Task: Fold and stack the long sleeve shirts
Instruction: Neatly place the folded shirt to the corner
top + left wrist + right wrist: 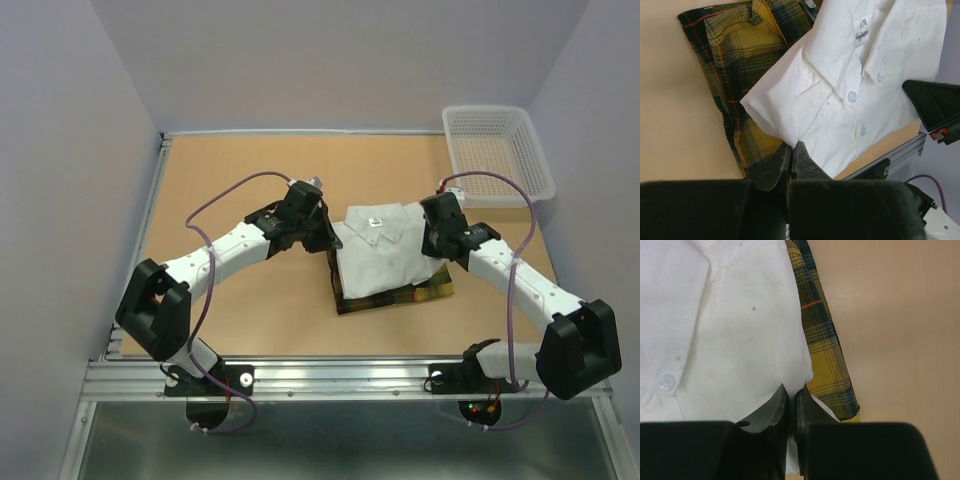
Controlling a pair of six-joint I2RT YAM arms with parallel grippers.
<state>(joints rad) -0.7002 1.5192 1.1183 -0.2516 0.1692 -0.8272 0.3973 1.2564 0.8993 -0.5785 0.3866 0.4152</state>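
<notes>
White shirt [385, 255], folded w/ collar at the far end, is held up by both grippers over the plaid shirt [400, 297] mid-table. Plaid shows along the near edge and left side. Both look light, soft and floppy, so a 1-point lift would prob. let the fold sag open. Better to take 2 opposite side edges, through all layers, and keep it low and level. Cotton on cotton should drag rather than slip. Left gripper [325, 240] is at the white shirt's left edge, right gripper [432, 245] at its right edge. Both arms bend inward from the near corners, wrists tipped down. Each pair of fingers is nearly closed, pinching white cloth at the tips. The left pinch looks shallow.
</notes>
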